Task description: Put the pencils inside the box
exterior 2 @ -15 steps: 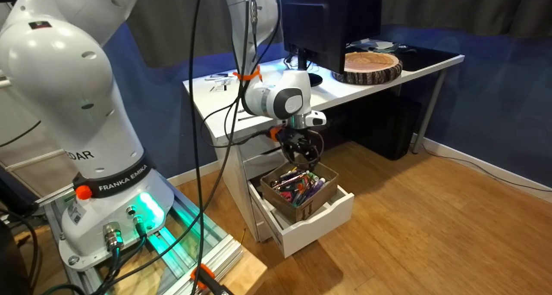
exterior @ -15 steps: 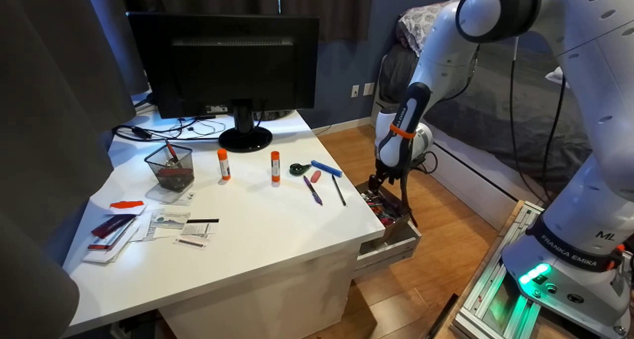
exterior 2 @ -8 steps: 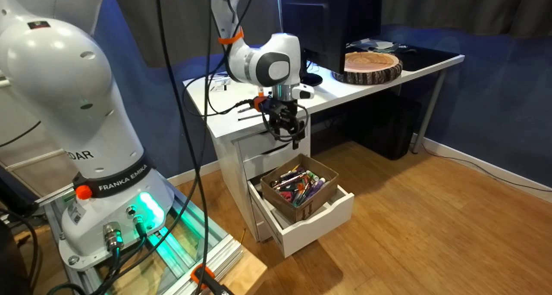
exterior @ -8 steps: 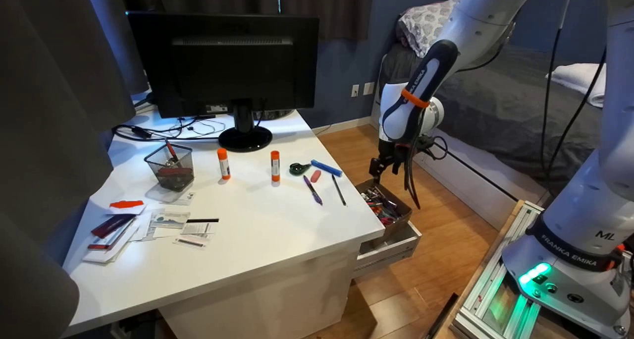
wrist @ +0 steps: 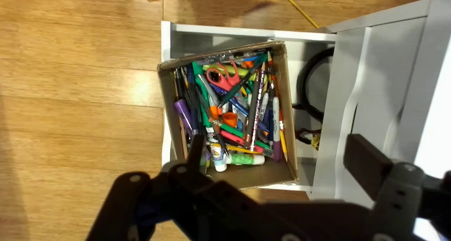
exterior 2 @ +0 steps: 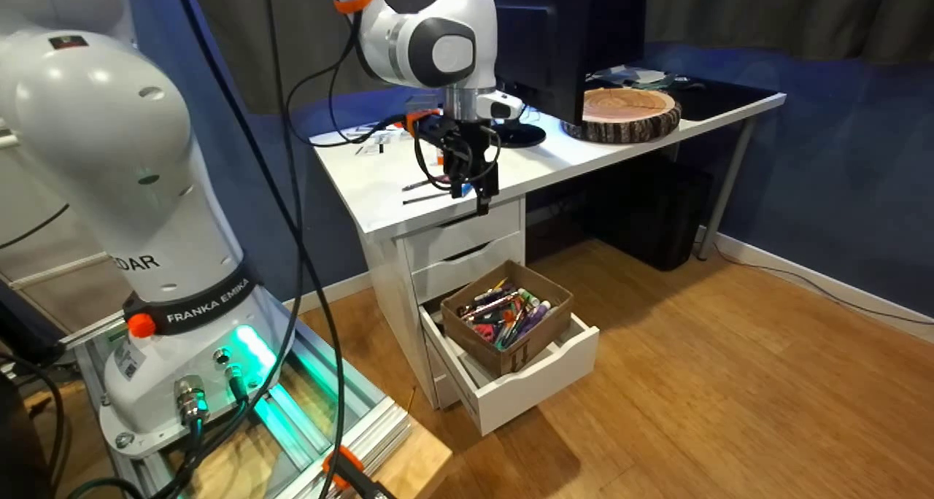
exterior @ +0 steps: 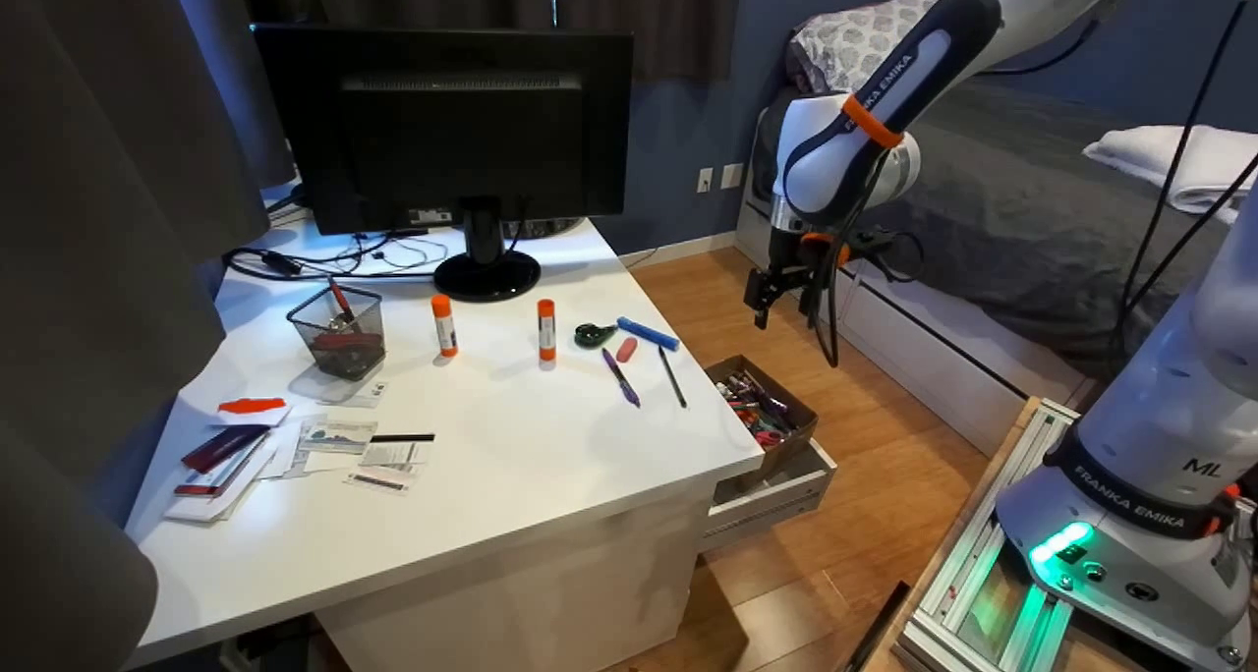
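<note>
Above the box (exterior 2: 473,340) and its pencils (wrist: 259,103), the fingers (wrist: 364,160) are hanging wide apart, gripping nothing. At their eight o'clock in an exterior view, a dark pencil (exterior: 672,376) is lying on the counter (exterior: 550,436), probably needing a low, crosswise, mid-length pinch and gentle lift.

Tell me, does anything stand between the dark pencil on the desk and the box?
Only the desk's edge: the dark pencil lies on top, near it, and the box sits lower, beyond it, in the open drawer. The box is open on top; the open gripper hangs above it.
</note>
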Available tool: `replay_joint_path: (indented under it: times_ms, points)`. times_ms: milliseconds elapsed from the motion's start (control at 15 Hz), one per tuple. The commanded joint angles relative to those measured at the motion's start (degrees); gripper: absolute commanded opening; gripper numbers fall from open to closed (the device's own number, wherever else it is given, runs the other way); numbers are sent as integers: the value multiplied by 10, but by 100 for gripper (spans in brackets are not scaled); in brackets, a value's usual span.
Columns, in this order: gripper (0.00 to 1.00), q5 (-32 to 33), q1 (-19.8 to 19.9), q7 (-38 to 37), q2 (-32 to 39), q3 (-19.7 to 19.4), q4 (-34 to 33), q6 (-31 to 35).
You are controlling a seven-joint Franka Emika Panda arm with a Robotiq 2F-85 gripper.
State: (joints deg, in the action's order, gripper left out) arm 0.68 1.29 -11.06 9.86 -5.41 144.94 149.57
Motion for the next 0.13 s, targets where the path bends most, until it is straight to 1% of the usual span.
replay_joint_path:
  times_ms: [0,67]
  points:
    - [100,1,3,-2,-10,2,6,-3]
    - [100,1,3,-2,-15,3,10,-3]
